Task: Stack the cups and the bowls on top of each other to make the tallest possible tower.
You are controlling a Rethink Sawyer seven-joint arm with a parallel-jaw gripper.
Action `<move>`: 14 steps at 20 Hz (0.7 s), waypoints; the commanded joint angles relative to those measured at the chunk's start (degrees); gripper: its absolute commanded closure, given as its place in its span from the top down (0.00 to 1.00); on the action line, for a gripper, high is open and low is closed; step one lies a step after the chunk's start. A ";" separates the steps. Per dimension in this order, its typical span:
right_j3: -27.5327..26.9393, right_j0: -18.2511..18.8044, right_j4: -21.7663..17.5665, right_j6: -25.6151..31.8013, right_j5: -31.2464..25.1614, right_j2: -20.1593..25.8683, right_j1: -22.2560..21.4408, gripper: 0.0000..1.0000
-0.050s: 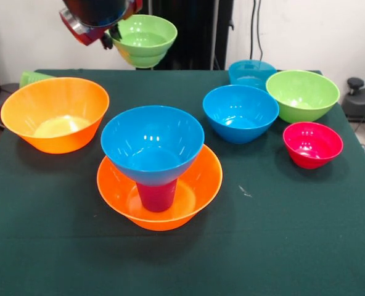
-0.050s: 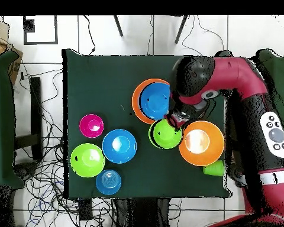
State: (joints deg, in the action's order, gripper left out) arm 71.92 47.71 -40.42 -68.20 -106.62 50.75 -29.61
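At the table's middle in the front view, a tower (image 1: 156,176) is seen: an orange bowl (image 1: 198,191) rests on the green table (image 1: 281,234), a dark red-purple cup (image 1: 156,194) stands in it, and a blue bowl (image 1: 152,145) sits upright on that cup. At 11 o'clock from the tower, a lime green bowl (image 1: 143,40) is held clear of the table by the pincer (image 1: 111,34), which is clenched on the bowl's rim. At 9 o'clock, a second orange bowl (image 1: 54,114) is set on the table, and a light green cup (image 1: 33,78) is partly hidden behind it. At 2 o'clock, a blue bowl (image 1: 240,113), a smaller teal bowl (image 1: 251,73) and another lime green bowl (image 1: 302,94) are grouped close together, with a small red-pink bowl (image 1: 312,144) just beside them at 3 o'clock. In the overhead view, the held bowl (image 2: 165,133) is seen between the tower (image 2: 151,100) and the lone orange bowl (image 2: 202,142).
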 commanded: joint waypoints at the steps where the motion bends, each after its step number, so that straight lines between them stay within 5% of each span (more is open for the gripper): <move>1: -9.24 -4.26 -4.38 20.71 -6.64 0.03 2.88 0.00; 14: -15.64 -7.01 -3.81 19.78 -6.99 -0.63 4.69 0.00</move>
State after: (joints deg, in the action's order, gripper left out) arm 60.51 42.76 -40.73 -67.14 -109.99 50.77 -26.52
